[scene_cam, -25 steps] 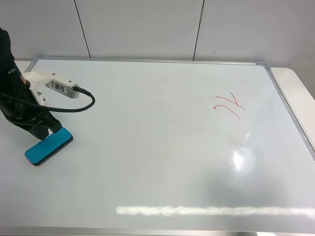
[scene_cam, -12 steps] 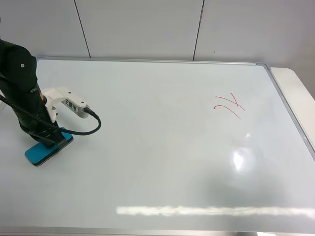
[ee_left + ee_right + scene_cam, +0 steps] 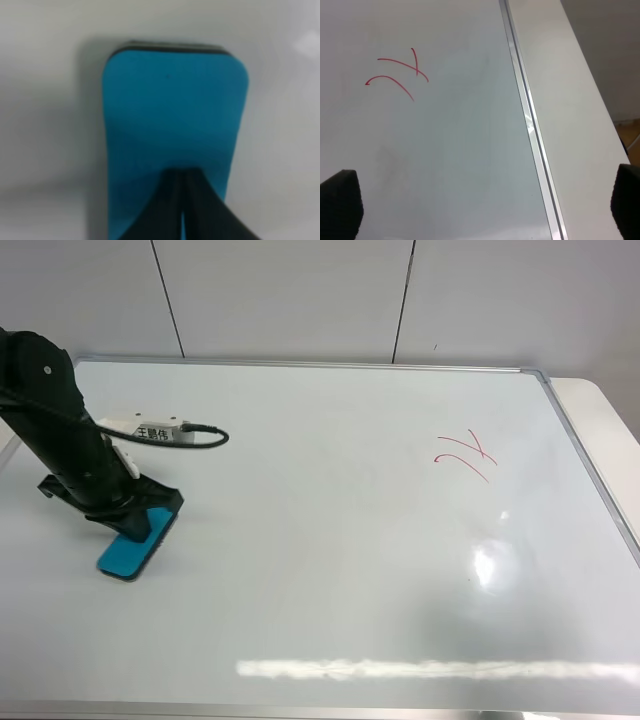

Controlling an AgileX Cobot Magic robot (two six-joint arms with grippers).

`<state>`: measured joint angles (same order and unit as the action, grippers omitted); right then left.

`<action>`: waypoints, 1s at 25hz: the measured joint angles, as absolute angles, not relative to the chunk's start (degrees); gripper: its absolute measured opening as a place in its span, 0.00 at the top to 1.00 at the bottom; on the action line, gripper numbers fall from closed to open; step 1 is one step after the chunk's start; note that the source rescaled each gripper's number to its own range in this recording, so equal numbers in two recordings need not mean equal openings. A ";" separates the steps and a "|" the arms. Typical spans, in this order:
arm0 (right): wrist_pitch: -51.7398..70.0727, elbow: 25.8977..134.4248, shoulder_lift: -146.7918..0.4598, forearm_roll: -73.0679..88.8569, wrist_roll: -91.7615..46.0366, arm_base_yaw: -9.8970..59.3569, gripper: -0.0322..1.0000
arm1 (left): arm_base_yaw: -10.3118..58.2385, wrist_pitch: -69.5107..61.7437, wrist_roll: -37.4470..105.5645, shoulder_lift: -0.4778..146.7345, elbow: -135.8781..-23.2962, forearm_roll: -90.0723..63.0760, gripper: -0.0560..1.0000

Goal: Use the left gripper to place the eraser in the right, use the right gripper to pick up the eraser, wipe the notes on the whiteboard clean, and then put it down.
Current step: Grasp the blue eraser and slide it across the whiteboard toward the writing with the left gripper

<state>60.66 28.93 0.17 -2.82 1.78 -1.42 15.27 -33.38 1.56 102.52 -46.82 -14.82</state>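
Note:
The teal-blue eraser (image 3: 133,545) lies flat on the whiteboard (image 3: 330,560) at its left side. My left gripper (image 3: 150,514) is shut, and its closed fingertips press down on the eraser's middle without clasping it. In the left wrist view the eraser (image 3: 175,110) fills the middle, with the left gripper (image 3: 182,205) resting on its top. The red notes (image 3: 465,455) sit at the board's right. The right wrist view shows the notes (image 3: 397,75) on the board ahead of my right gripper (image 3: 482,202), which is open with one fingertip in each lower corner and nothing between them.
The board's silver frame (image 3: 530,130) runs along its right edge, with the cream tabletop (image 3: 600,410) beyond it. A white camera housing with a black cable (image 3: 150,429) rides on the left arm. A grey panelled wall stands behind.
The left arm has swung right across the board, sliding the eraser with it a short way to the right and turning it more upright. The right gripper's view gives no earlier frame.

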 joint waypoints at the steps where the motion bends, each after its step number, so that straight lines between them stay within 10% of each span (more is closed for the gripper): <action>1: 60.66 28.93 0.17 -2.82 1.78 -1.42 0.00 | 15.90 -32.63 -0.39 102.63 -46.82 -18.08 0.94; 25: 60.66 28.93 0.17 -2.82 1.78 -1.42 0.00 | 43.15 -23.03 -9.11 120.37 -65.97 -53.89 0.95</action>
